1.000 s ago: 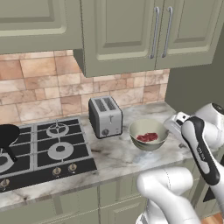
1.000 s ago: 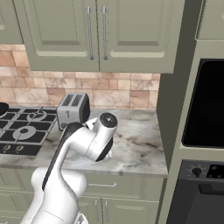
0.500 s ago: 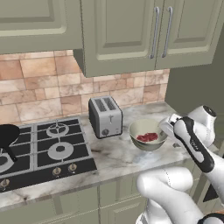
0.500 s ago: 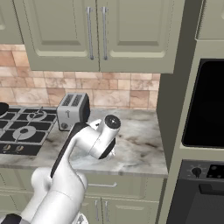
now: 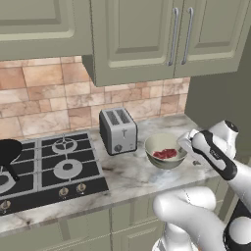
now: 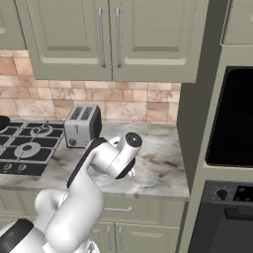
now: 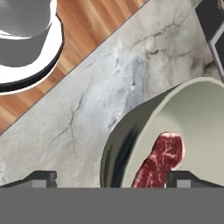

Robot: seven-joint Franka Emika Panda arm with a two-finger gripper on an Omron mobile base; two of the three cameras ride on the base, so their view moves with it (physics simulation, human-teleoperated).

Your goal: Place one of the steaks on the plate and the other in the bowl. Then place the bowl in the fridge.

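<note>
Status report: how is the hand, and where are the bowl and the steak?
Hand open, empty, straddling the near rim of the bowl. Steak lies inside bowl, on the counter beside the toaster. Nothing blocking the bowl.

Even soft rendered light, faint shadows, sharp, no glare

Two rear base views flanking the arm, sharing toaster and counter; hand view close above.

Toaster crowds the bowl's left; marble counter in front lies open
</note>
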